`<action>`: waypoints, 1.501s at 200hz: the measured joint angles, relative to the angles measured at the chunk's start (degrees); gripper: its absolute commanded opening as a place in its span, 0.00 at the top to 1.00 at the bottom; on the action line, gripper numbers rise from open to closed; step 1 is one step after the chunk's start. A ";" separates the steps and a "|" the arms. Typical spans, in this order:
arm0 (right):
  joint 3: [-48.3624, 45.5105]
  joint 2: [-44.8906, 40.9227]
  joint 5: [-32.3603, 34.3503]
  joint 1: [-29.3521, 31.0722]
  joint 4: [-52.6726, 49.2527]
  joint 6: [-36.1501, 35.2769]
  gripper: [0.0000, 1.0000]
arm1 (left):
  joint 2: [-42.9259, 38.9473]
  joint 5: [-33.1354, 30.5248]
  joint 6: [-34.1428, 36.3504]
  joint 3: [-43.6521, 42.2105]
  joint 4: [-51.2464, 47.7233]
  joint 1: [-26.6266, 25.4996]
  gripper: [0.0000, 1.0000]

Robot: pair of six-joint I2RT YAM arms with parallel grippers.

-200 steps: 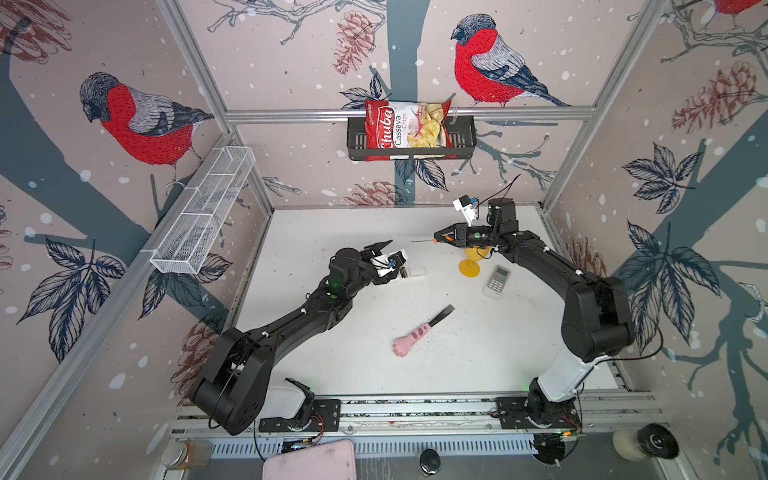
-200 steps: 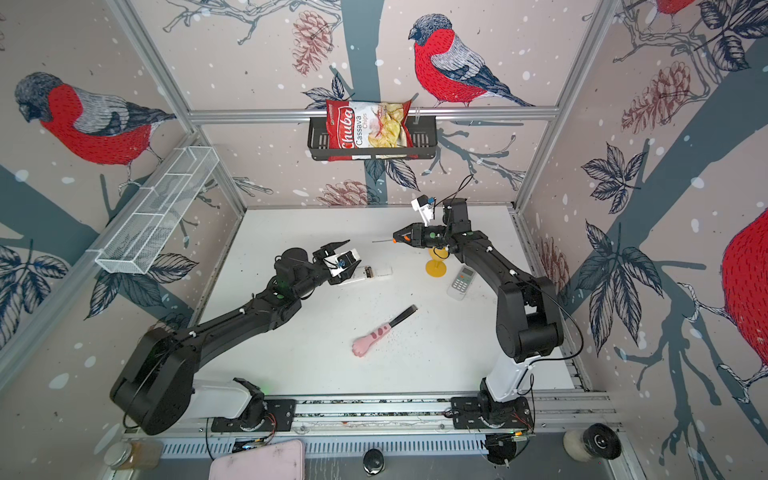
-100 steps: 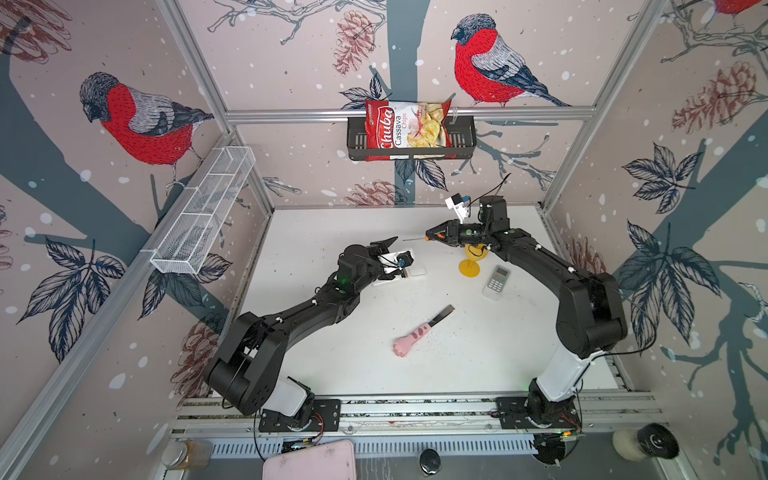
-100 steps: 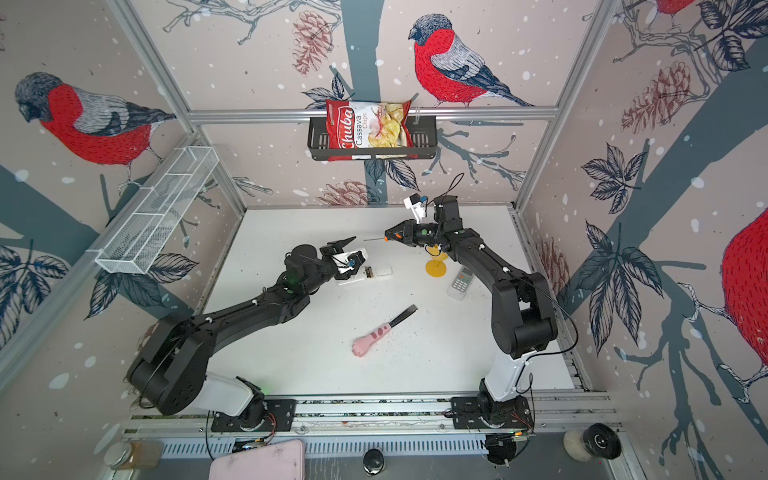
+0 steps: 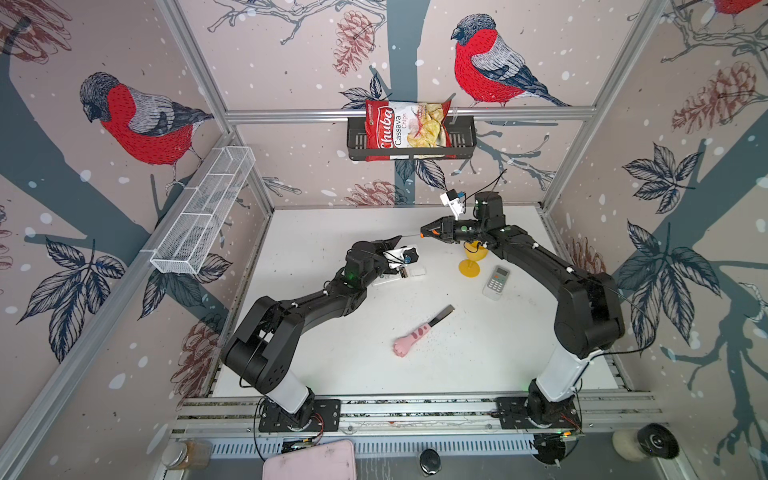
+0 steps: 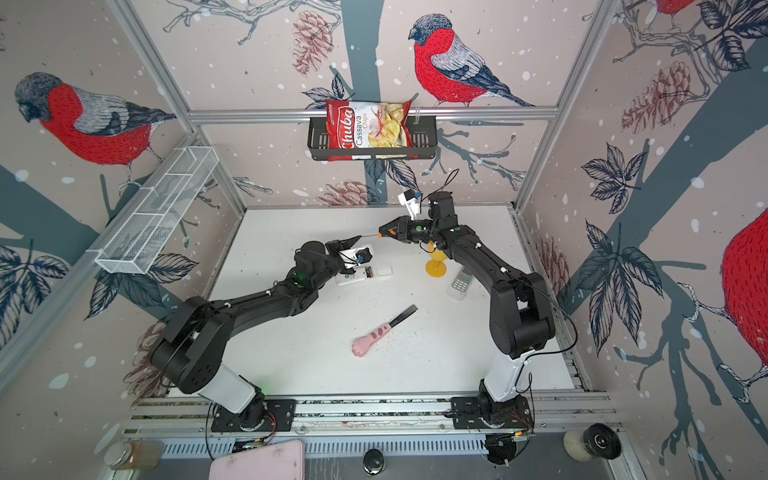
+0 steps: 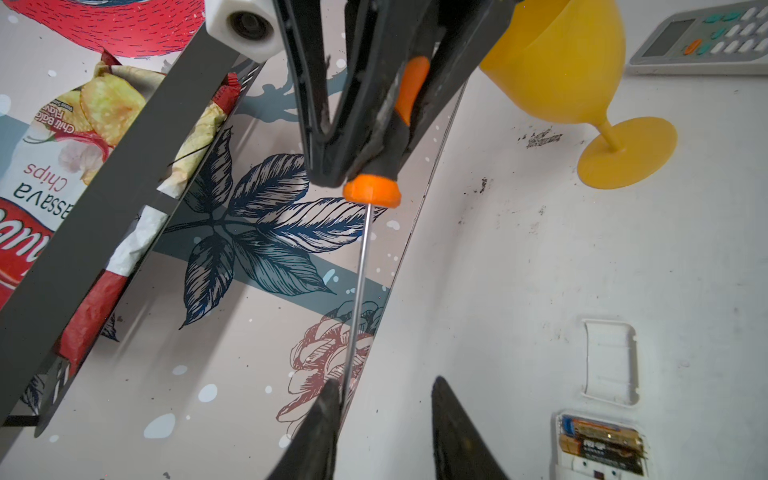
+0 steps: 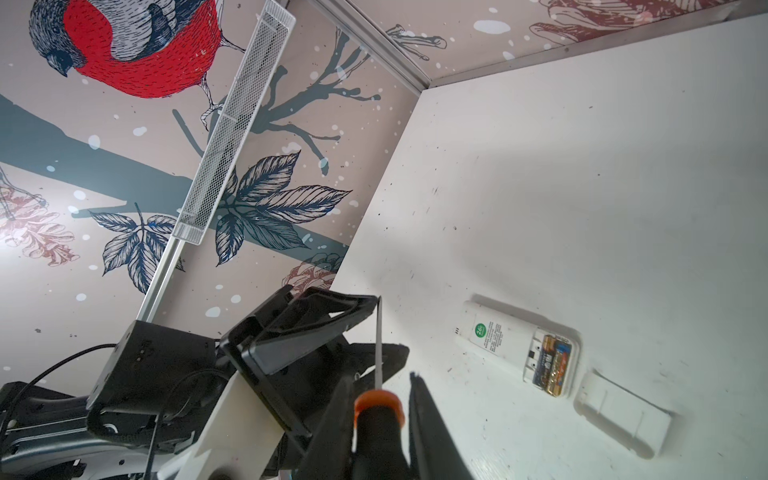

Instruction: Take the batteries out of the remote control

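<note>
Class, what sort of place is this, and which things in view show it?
Probably a robot test cell, not a home: two black robot arms bolted to a silver aluminium rail, a white table boxed in by bird-print wall panels, and props like a yellow plastic goblet.

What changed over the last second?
Right pincer, shut on the screwdriver, carried it toward the left arm. Left pincer reached the shaft tip, jaws narrowing, not yet clamped. Open remote, batteries, cover, goblet unmoved.
</note>
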 measured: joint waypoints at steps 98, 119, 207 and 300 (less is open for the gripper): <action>0.66 0.00 -0.83 0.48 -3.41 -3.15 1.00 | 5.20 -1.36 -0.02 3.37 3.67 0.11 0.83; 0.42 0.00 -1.36 0.76 -3.43 -3.65 1.00 | 6.10 -1.36 -0.04 3.37 3.69 0.11 0.89; 0.13 -0.46 -2.60 0.70 -3.61 -5.51 0.66 | 5.40 -0.02 -0.70 4.09 1.88 0.13 1.00; 2.03 -2.34 -5.16 0.09 -12.52 -16.59 0.47 | -0.46 11.76 -3.15 8.07 -14.36 0.83 1.00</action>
